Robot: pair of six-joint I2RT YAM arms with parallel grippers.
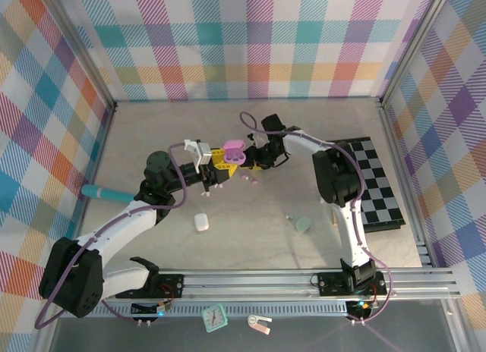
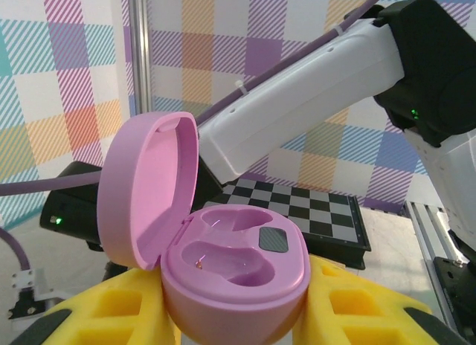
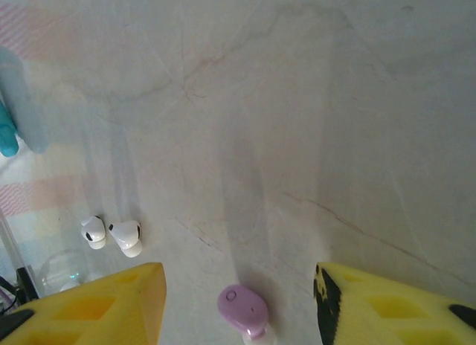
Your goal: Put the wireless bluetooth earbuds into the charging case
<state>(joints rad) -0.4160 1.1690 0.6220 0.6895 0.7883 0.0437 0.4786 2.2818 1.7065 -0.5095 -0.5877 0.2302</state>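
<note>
My left gripper point(image 2: 234, 308) is shut on a pink charging case point(image 2: 238, 267), gripped low between the yellow fingers point(image 2: 97, 315). The lid point(image 2: 145, 189) stands open and both wells are empty. From above, the case point(image 1: 233, 150) hangs over the middle of the table. My right gripper point(image 3: 239, 304) is low over the table with its jaws open. A pink earbud point(image 3: 243, 309) lies between them, touching neither finger. From above, the right gripper point(image 1: 254, 170) is just right of the case, with two pink earbuds point(image 1: 250, 181) below it. Two white earbuds point(image 3: 111, 235) lie to the left.
A white case point(image 1: 201, 221) and a pale green case point(image 1: 304, 224) lie nearer the arm bases, with a small earbud point(image 1: 288, 215) beside the green one. A chessboard point(image 1: 376, 185) lies at the right and a teal object point(image 1: 102, 191) at the left. Checked walls close in the table.
</note>
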